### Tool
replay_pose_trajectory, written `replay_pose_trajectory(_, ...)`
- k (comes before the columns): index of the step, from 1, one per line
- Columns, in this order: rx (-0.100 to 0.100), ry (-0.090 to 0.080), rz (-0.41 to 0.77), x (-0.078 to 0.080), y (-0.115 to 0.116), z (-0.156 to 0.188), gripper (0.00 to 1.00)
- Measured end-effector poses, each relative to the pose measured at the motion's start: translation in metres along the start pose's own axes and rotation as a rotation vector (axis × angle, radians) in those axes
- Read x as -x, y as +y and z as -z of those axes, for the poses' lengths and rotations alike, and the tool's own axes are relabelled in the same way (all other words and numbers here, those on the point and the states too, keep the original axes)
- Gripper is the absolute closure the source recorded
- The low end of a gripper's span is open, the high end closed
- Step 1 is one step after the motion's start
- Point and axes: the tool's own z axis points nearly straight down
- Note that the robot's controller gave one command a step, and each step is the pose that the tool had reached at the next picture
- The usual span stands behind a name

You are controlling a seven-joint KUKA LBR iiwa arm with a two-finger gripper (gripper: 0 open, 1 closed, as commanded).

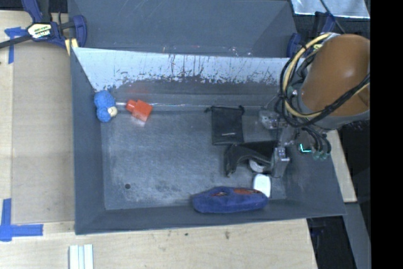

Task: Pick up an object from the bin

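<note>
Camera view looks down on the grey bin (pixel 88 154), and the arm comes in from the right with its orange cover (pixel 337 75) and a bundle of cables (pixel 296 82) above the bin's right wall. The gripper (pixel 279 159) hangs low in the right part of the bin, near the lower right corner of the floor. Whether it is spread or pressed together I cannot tell, because its end is dark and mixes with the things beside it.

Just to the left of the gripper lies a black bent thing (pixel 241 157), and this is the thing nearest to it; if they touch I cannot tell. A small white piece (pixel 262 186) lies just under the gripper in the picture. A black square thing (pixel 227 125) lies a little higher, near the back wall.

Along the lower edge of the floor rests a long blue thing (pixel 228 200) with a bit of red on top. Well apart, at the left of the bin by the back wall, a small blue toy (pixel 104 105) and an orange block (pixel 140 109) lie near each other.
</note>
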Motion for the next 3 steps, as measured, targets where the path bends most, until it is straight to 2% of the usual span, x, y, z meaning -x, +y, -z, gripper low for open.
replay_pose_trajectory(1,0.0,-0.016,-0.093,-0.012,0.022,-0.097,0.0)
replay_pose_trajectory(2,0.0,-0.018,-0.089,-0.011,0.022,-0.095,1.0)
replay_pose_trajectory(3,0.004,-0.008,-0.109,-0.03,0.114,0.01,1.0)
